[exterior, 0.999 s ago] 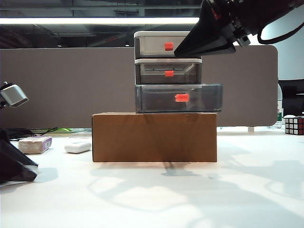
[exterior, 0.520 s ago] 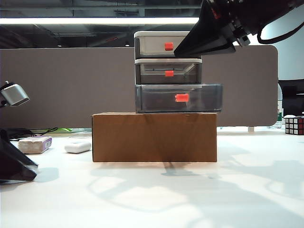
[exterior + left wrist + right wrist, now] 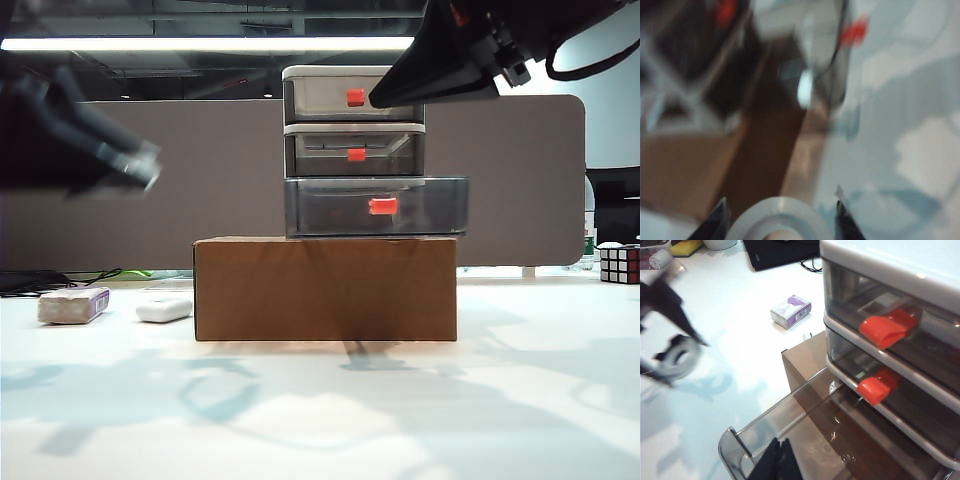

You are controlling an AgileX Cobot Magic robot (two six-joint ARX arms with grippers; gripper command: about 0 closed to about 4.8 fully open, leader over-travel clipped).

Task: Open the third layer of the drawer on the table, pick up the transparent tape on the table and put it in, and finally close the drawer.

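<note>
The left gripper (image 3: 780, 220) holds the transparent tape (image 3: 776, 220) between its fingers (image 3: 716, 220), raised above the table (image 3: 320, 410) at the left – a pale ring, blurred. The right gripper (image 3: 779, 460) hovers over the third layer (image 3: 377, 207), its jaws together and holding nothing. This layer stands pulled out of the drawer (image 3: 354, 150), and nothing shows inside. The drawer sits on a brown cardboard box (image 3: 325, 288).

The white bench (image 3: 400, 420) carries a brown cardboard box (image 3: 325, 288) at its middle. Left of the box lies a white oblong bar (image 3: 164, 309), then a grey block with a purple label (image 3: 73, 305). A colour cube (image 3: 619, 264) sits far right.
</note>
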